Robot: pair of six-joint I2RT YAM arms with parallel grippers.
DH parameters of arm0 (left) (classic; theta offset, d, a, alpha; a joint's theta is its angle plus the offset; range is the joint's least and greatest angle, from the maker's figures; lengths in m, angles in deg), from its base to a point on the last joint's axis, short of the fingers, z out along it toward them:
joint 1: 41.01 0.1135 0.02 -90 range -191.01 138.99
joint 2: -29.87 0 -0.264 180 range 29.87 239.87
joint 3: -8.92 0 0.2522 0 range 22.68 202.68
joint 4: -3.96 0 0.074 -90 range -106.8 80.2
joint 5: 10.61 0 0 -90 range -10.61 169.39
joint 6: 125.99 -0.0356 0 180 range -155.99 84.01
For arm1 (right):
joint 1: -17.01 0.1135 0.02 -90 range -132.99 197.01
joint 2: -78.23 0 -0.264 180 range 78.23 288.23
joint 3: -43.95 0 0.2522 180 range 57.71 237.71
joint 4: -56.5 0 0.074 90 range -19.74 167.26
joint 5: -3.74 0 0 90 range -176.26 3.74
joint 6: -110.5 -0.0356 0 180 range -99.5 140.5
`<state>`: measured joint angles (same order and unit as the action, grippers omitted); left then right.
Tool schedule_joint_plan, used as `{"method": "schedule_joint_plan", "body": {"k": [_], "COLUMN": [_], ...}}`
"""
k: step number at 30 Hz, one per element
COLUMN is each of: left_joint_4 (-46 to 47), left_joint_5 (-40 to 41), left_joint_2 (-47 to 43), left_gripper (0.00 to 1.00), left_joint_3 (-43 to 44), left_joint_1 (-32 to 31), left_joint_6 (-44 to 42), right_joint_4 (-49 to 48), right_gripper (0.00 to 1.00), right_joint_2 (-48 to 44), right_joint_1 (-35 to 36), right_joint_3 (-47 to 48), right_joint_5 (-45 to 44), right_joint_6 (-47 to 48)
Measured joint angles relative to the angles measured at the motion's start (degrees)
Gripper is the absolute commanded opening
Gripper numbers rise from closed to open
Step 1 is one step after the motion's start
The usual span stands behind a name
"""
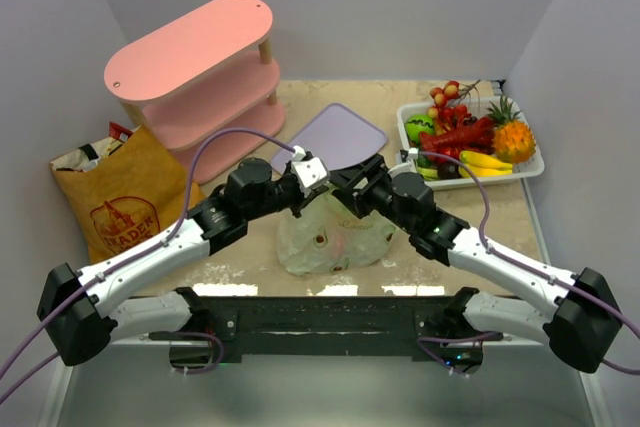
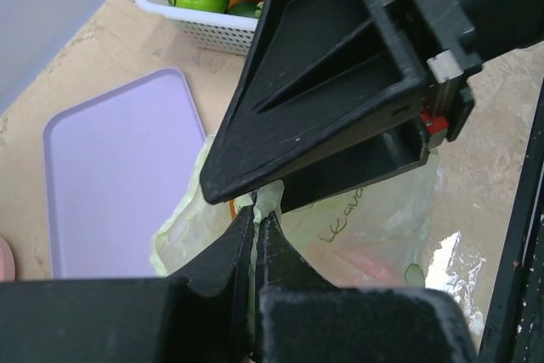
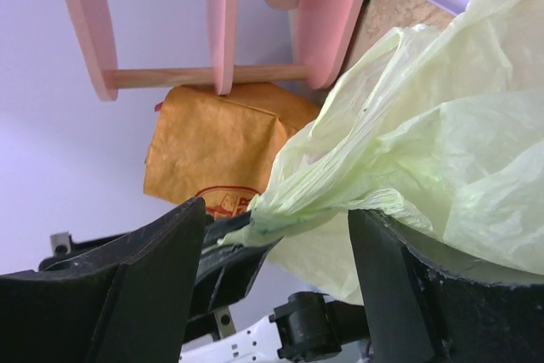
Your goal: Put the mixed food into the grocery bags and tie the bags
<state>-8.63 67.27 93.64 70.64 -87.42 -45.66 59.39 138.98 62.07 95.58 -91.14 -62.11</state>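
Just on the near side of the purple tray (image 1: 335, 132), found the plastic bag (image 1: 330, 237) pinched by a twisted handle in the left gripper (image 2: 255, 220), with the right gripper (image 3: 276, 218) spread around the same strand, not clamping; likely to slip loose or tear thin film if tugged now.

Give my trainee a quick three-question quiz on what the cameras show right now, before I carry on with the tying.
1. True or false: the left claw is pinched shut on the pale-green plastic bag.
2. Where is the brown paper bag?
A. at the left, beside the pink shelf
B. in the far right corner
C. between the two claws
3. One word: do the jaws of the right claw stand open or shut?

Key: 1 true. 2 A. 3 open, with a stretched strand of the plastic bag running between them.
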Motion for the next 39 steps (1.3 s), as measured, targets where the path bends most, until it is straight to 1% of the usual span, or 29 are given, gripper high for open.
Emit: {"method": "schedule_joint_plan", "body": {"k": [6, 9, 10, 12, 13, 15, 16, 18, 19, 20, 21, 22, 24, 25, 28, 32, 35, 36, 39], "left_joint_4": [0.04, 0.04, 0.04, 0.02, 0.04, 0.02, 0.02, 0.02, 0.00, 0.02, 0.11, 0.22, -0.02, -0.57, -2.27, -3.89, -4.22, -3.52, -0.96], "left_joint_5": [0.50, 0.66, 0.63, 0.63, 0.57, 0.39, 0.20, -0.44, -0.76, -1.14, -1.33, -1.38, -1.60, -2.03, -2.49, -3.08, -6.36, -8.15, -12.37], "left_joint_2": [0.02, 0.02, 0.02, 0.02, 0.04, 0.15, 0.33, 0.92, 1.20, 1.51, 1.68, 1.68, 1.68, 1.70, 1.60, 0.44, -0.72, -1.05, -0.94], "left_gripper": [0.00, 0.00, 0.00, 0.00, 0.00, 0.00, 0.00, 0.00, 0.00, 0.04, 0.12, 0.33, 0.51, 0.66, 0.79, 0.82, 0.82, 0.81, 0.79], "left_joint_3": [0.00, 0.00, 0.00, -0.02, -0.02, -0.02, -0.02, 0.00, -0.02, 0.00, 0.00, 0.02, 0.04, 0.11, 0.55, 1.73, 3.65, 4.20, 4.46], "left_joint_1": [-1.11, -1.53, -1.64, -1.90, -2.03, -2.40, -2.56, -2.91, -2.99, -3.10, -3.10, -3.10, -3.13, -3.19, -3.52, -0.70, 4.90, 7.52, 12.68], "left_joint_6": [-0.02, -0.31, -0.42, -0.61, -0.66, -0.94, -1.07, -1.51, -1.60, -1.73, -1.79, -1.81, -1.90, -1.40, -0.20, 1.99, 5.92, 7.82, 12.94], "right_joint_4": [-2.38, -3.39, -3.80, -4.17, -4.24, -4.66, -4.98, -5.44, -5.46, -5.46, -5.40, -5.46, -6.47, -7.32, -10.34, -17.77, -24.06, -26.21, -31.98], "right_gripper": [0.66, 0.56, 0.51, 0.48, 0.44, 0.39, 0.35, 0.30, 0.23, 0.19, 0.07, 0.02, 0.00, 0.00, 0.00, 0.00, 0.00, 0.00, 0.00], "right_joint_2": [3.50, 4.33, 4.57, 4.92, 5.01, 5.20, 5.33, 5.53, 5.60, 5.62, 5.62, 5.62, 5.53, 5.49, 4.90, 4.63, 4.63, 4.63, 4.87], "right_joint_1": [0.00, 0.00, 0.00, 0.00, 0.00, 0.00, 0.00, 0.00, 0.00, 0.00, -0.02, -0.11, -0.11, -0.17, -0.42, -0.37, -0.33, -0.33, -0.33], "right_joint_3": [0.26, 0.26, 0.26, 0.26, 0.26, 0.26, 0.26, 0.26, 0.26, 0.24, 0.15, -0.11, -0.87, -1.38, -3.43, -7.89, -11.91, -12.98, -14.53], "right_joint_5": [-0.11, -0.13, -0.13, -0.15, -0.17, -0.15, -0.15, -0.13, -0.13, -0.15, -0.20, -0.20, -0.39, -0.68, -1.20, 0.07, 1.51, 2.12, 4.09], "right_joint_6": [-1.66, -2.21, -2.36, -2.45, -2.64, -2.75, -2.73, -2.62, -2.51, -2.23, -1.75, -1.46, -0.70, -0.26, 1.95, 6.32, 10.80, 12.76, 17.27]}}
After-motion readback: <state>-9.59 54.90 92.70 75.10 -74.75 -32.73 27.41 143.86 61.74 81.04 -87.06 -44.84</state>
